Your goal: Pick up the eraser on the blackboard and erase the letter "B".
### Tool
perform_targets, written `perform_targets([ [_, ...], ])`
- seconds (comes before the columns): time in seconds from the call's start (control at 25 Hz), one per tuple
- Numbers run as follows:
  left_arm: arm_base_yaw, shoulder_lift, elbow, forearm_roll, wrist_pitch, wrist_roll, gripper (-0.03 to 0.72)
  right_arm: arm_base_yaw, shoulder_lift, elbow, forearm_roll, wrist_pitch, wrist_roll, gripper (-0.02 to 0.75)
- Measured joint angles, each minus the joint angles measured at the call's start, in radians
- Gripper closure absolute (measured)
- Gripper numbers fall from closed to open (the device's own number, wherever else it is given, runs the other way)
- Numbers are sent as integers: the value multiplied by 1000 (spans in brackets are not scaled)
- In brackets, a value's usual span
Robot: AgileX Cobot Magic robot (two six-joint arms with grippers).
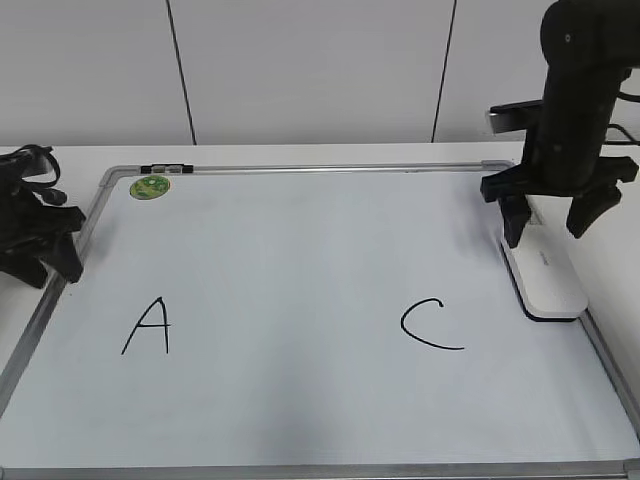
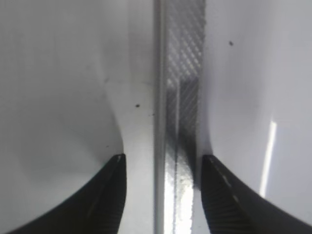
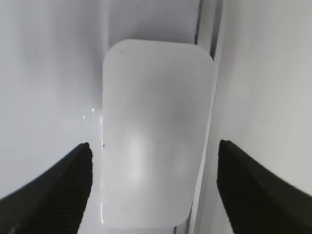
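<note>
White plastic eraser [image 1: 543, 272] lies at the right edge of the blackboard [image 1: 300, 400], right gripper [image 1: 548, 222] above it with jaws spread and clear of it. No "B" shows between the "A" [image 1: 148, 326] and "C" [image 1: 430, 325]. Risk: a jaw could catch the frame rail [image 3: 207, 73] just beside the eraser and skew any grasp; left gripper [image 2: 163, 170], jaws spread, sits over the left rail.

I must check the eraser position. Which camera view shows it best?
The exterior view: the eraser lies whole at the blackboard's right edge. The right wrist view shows only its top; the left wrist view shows none.
</note>
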State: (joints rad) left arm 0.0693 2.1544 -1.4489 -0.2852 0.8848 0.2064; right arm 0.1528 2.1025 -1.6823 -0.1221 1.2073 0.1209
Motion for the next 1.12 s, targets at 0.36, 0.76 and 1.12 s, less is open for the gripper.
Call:
perform_targets([
  [0.36,-10,-55,-197,13,258,-31,239,0,-116,-19,10,7,-44,150],
  [0.76,-10,-384,-201,98,330,-135,239,0,-339,-13,107,20,-104,150],
  [1.12,-10,-890,85,136,355,-142,241,0,-652,218,130,30,-137,150],
])
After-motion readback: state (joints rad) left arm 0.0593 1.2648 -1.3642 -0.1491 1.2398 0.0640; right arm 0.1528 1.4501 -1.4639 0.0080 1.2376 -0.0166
